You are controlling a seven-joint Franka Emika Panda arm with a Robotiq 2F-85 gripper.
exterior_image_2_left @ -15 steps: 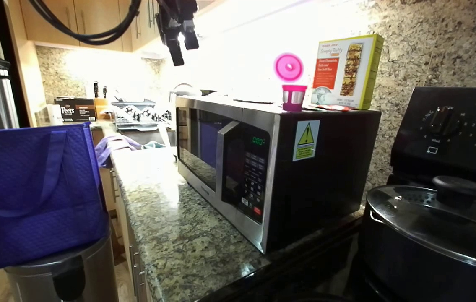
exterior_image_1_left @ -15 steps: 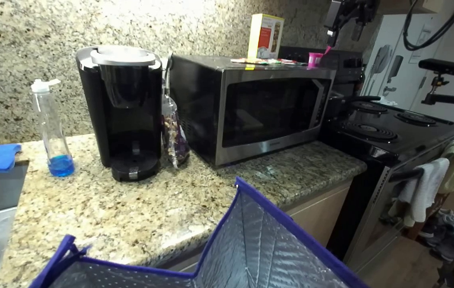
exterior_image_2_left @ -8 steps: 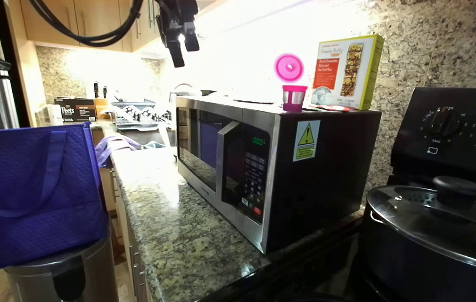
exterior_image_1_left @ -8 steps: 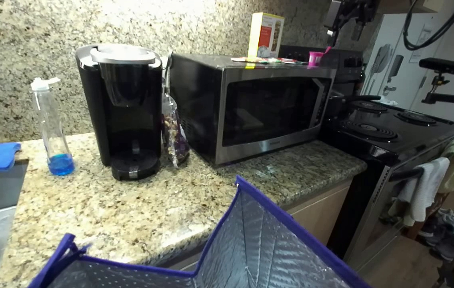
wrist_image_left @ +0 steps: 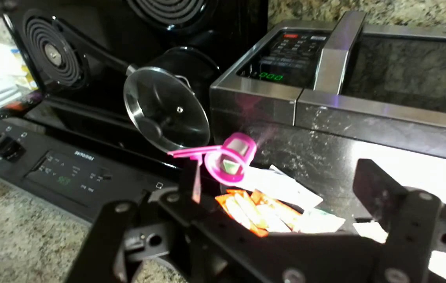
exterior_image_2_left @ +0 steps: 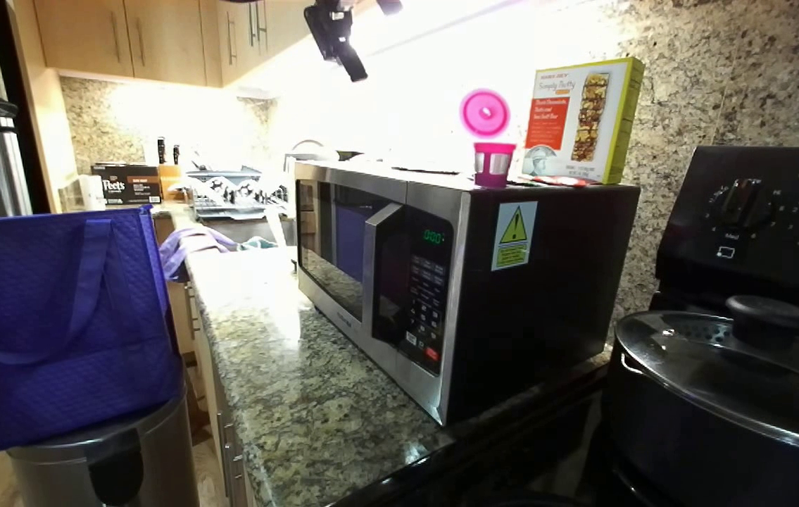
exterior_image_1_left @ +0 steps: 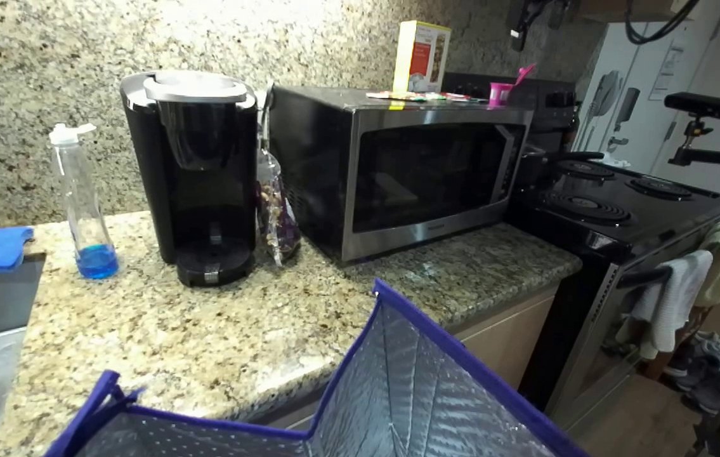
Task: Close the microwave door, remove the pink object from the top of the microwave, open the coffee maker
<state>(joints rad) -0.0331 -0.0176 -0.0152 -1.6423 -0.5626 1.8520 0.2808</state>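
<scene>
The microwave [exterior_image_1_left: 315, 165] stands on the counter with its dark-glass door [exterior_image_1_left: 423, 174] shut; the door also shows in an exterior view [exterior_image_2_left: 332, 246]. The pink object [exterior_image_2_left: 493, 163], a small cup with its round lid flipped open, stands upright on the microwave's top near the control-panel end. It shows in the wrist view [wrist_image_left: 247, 147] too. The black coffee maker [exterior_image_1_left: 207, 136] has its silver-trimmed lid down, left of the microwave. My gripper [wrist_image_left: 285, 177] is open and empty, held above the microwave top, apart from the pink cup. Its fingers show at the top edge in both exterior views [exterior_image_1_left: 536, 28] [exterior_image_2_left: 373, 39].
A yellow-edged snack box [exterior_image_2_left: 579, 123] and flat packets [wrist_image_left: 278, 188] lie near the pink cup. A bag of nuts [exterior_image_1_left: 277, 209] leans between coffee maker and microwave. A bottle with blue liquid [exterior_image_1_left: 96, 254], an open blue bag [exterior_image_1_left: 398, 368] and a lidded pot [exterior_image_2_left: 737, 394] are around.
My gripper has risen in both exterior views and shifted right in the one showing the control panel. The pink cup's open lid shows more fully. The cup, microwave door and coffee maker are unchanged.
</scene>
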